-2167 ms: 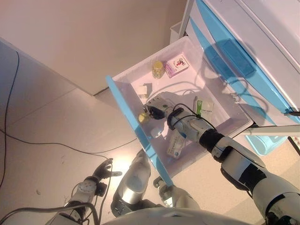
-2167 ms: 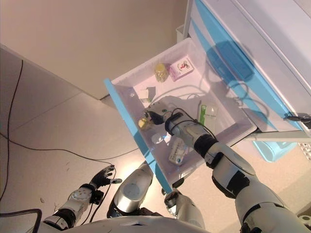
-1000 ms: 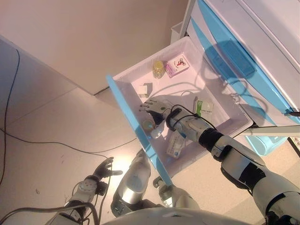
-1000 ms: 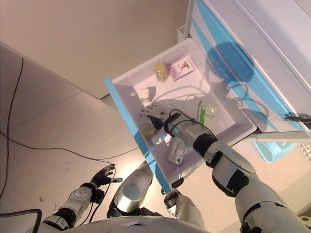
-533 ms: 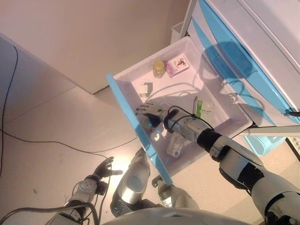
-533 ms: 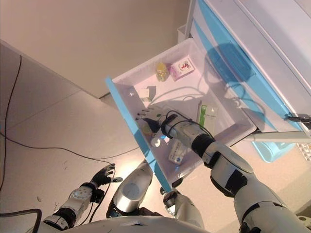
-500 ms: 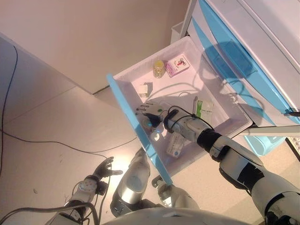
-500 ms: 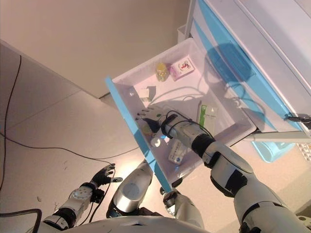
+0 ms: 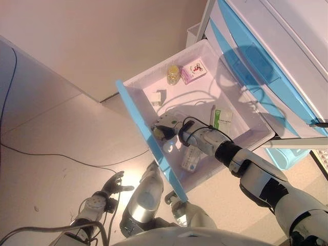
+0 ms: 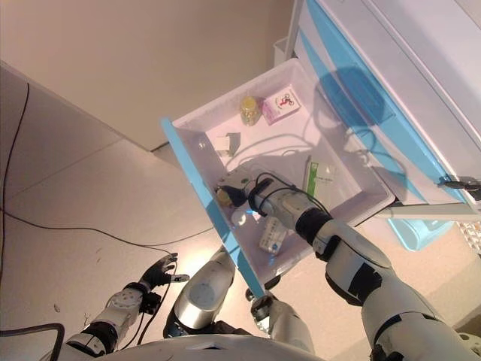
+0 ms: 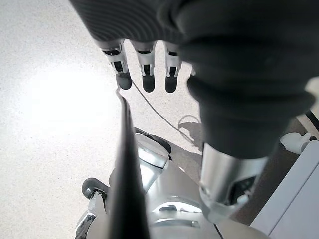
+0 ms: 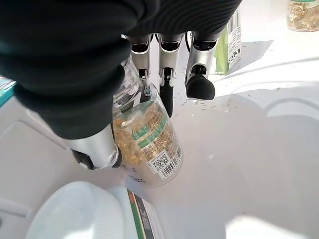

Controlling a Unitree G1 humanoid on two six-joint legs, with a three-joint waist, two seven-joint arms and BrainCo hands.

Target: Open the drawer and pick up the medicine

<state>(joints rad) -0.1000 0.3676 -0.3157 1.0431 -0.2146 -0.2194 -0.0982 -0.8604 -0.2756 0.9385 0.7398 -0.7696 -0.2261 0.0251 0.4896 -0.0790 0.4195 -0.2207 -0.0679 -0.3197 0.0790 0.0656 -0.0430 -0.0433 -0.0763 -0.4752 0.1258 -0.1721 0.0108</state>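
The white drawer with a blue front stands pulled out of the cabinet. My right hand is inside it near the front wall, fingers and thumb curled round a clear medicine bottle of yellow capsules. The bottle stands upright on the drawer floor, with the thumb on one side of it and the fingers on the other. My left hand hangs low over the floor at the lower left, fingers straight and empty.
Also in the drawer are a small yellow jar, a pink box, a small white box, a green-and-white box, a white bottle and a flat carton. The cabinet rises on the right.
My right hand's fingers, spread over the bottle half a second ago, have curled round it. The left hand has stayed where it was.
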